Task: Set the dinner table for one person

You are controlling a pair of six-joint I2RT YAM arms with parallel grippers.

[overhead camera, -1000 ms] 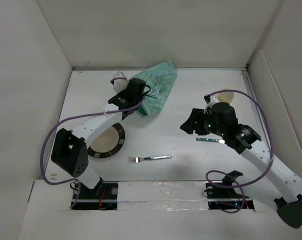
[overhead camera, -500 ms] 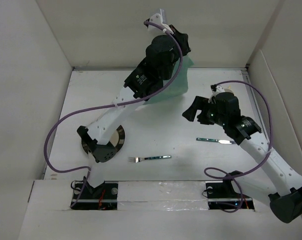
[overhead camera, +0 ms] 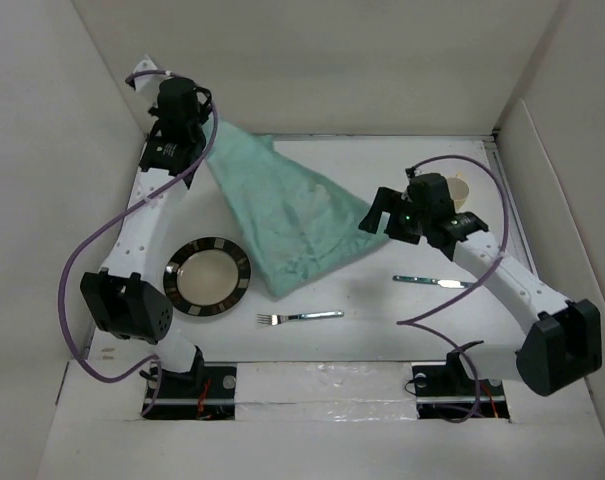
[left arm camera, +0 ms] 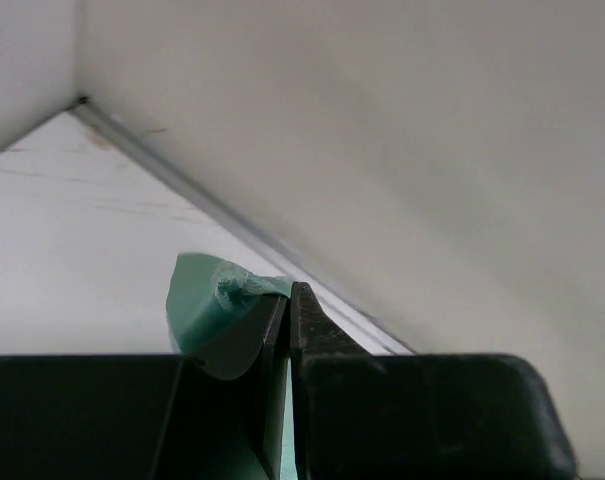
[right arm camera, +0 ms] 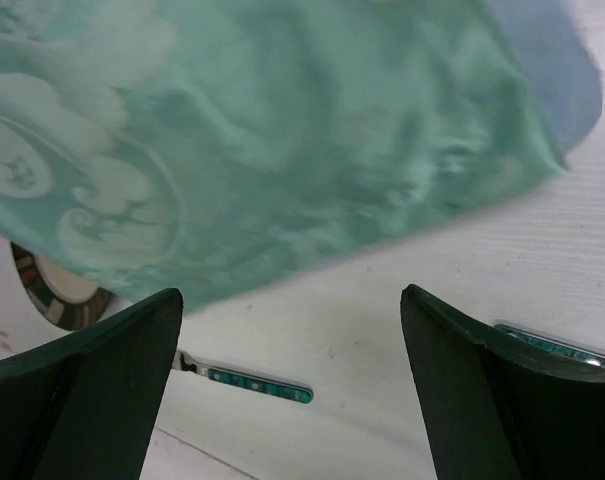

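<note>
The pale green patterned cloth mat [overhead camera: 287, 215] hangs stretched over the white dinner table [overhead camera: 402, 160]. My left gripper [overhead camera: 204, 128] holds it raised at the far left corner, jaws shut on a cloth corner [left arm camera: 207, 295] in the left wrist view [left arm camera: 290, 295]. My right gripper [overhead camera: 374, 213] hovers beside the mat's right corner, open, with nothing between its fingers [right arm camera: 292, 300]; the cloth [right arm camera: 282, 130] lies beyond them. A striped-rim plate [overhead camera: 207, 277] sits front left, a fork [overhead camera: 300, 317] in front of the mat, and a knife [overhead camera: 432, 282] to the right.
A pale cup [overhead camera: 461, 190] stands at the back right, partly hidden by the right arm. White walls close in the table on the left, back and right. The fork handle [right arm camera: 257, 383], knife [right arm camera: 557, 343] and plate rim [right arm camera: 62, 295] show under the right wrist.
The left arm lifted the cloth off the table, then swung it to the far left corner, spreading it out. The right gripper opened wider and moved down toward the cloth's right corner.
</note>
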